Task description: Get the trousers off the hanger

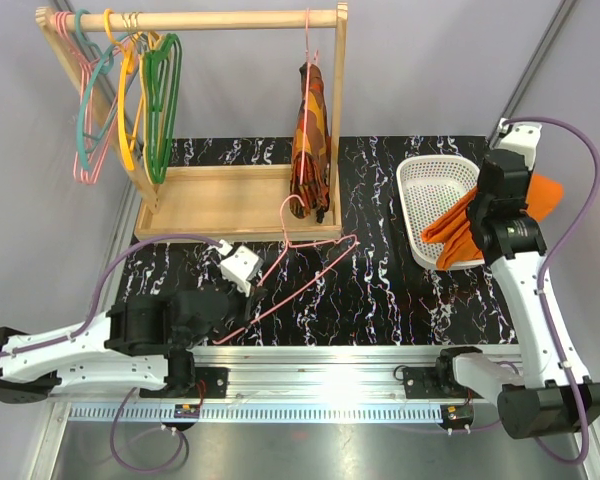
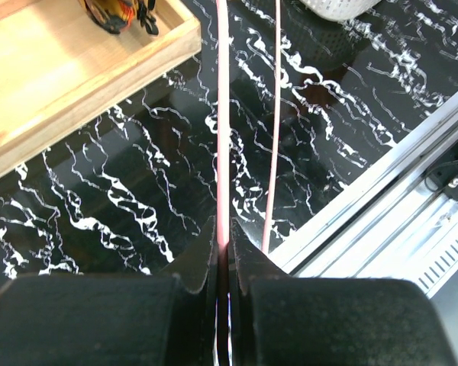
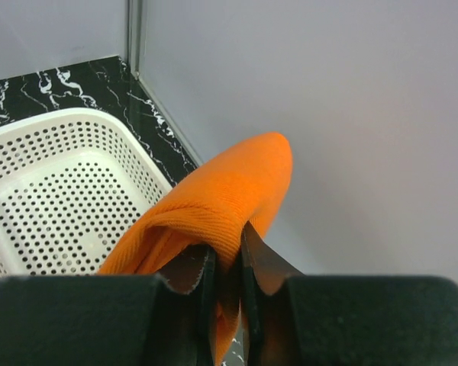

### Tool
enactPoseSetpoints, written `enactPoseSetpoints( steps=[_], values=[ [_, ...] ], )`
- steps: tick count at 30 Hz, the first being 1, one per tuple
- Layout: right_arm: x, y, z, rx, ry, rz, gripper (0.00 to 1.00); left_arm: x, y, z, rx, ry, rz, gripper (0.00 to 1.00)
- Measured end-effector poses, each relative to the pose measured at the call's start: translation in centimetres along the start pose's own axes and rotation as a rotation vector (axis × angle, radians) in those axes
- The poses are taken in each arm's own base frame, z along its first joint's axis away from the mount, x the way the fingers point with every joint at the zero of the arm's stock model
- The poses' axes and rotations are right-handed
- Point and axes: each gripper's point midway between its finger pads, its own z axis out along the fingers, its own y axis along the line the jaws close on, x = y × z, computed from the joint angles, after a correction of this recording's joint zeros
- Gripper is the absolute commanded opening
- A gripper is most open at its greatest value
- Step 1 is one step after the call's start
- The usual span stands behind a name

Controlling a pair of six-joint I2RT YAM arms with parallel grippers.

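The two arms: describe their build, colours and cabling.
Both the left arm and right arm have white links with black joints and a purple cable looping alongside. The left gripper and right gripper have black bodies and thin dark tapering fingers.

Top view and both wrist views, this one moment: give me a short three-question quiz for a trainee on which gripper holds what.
1. True or false: the trousers hang on the hanger.
2. What is the left gripper shut on? A the hanger's wire; B the patterned garment; C the white basket.
3. Fill in: the ____ gripper is shut on the trousers.
Key: 1 false; 2 A; 3 right, that is, the right gripper.
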Motion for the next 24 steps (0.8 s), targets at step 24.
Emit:
enactPoseSetpoints(
  steps=[24],
  values=[
    [10.0, 19.5, 11.6, -0.223, 0.195, -0.268, 0.00, -5.6, 5.7, -5.9, -0.198, -0.105, -0.139, 0.00]
  ],
)
